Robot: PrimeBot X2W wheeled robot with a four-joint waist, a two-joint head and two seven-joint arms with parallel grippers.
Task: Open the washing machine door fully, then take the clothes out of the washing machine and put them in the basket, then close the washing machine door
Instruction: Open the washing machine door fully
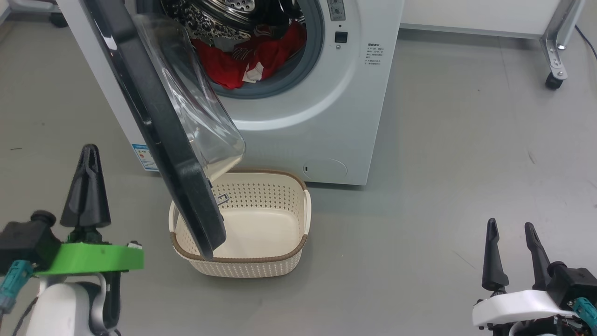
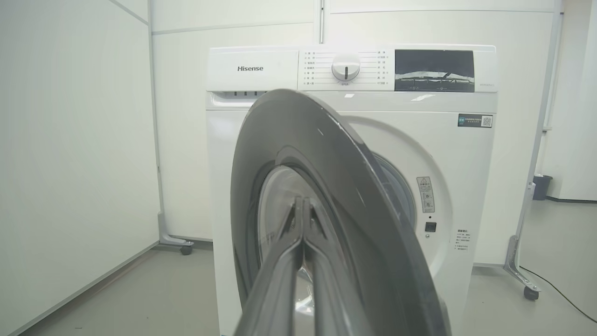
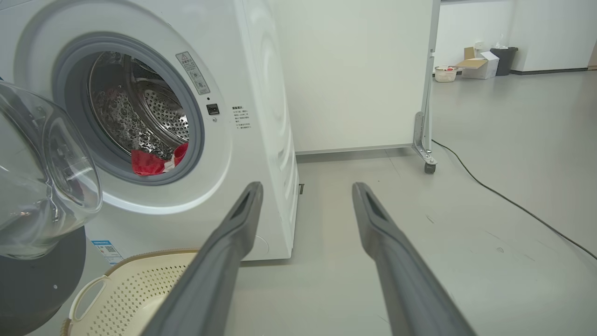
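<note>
Grey floor (image 1: 443, 186) bears the basket (image 1: 261, 268) at six o'clock of the washing machine (image 1: 354, 93); door (image 1: 158, 126) half-open, clothes (image 1: 270, 51) in its drum (image 1: 224, 9). Left gripper (image 1: 89, 150) is pressed together, right gripper (image 1: 510, 225) spread.

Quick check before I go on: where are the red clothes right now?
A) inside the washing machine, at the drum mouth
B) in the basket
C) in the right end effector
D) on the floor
A: the clothes lie in the drum mouth of the washing machine; no red shows in the basket, and the right end effector is open and holds nothing.
</note>
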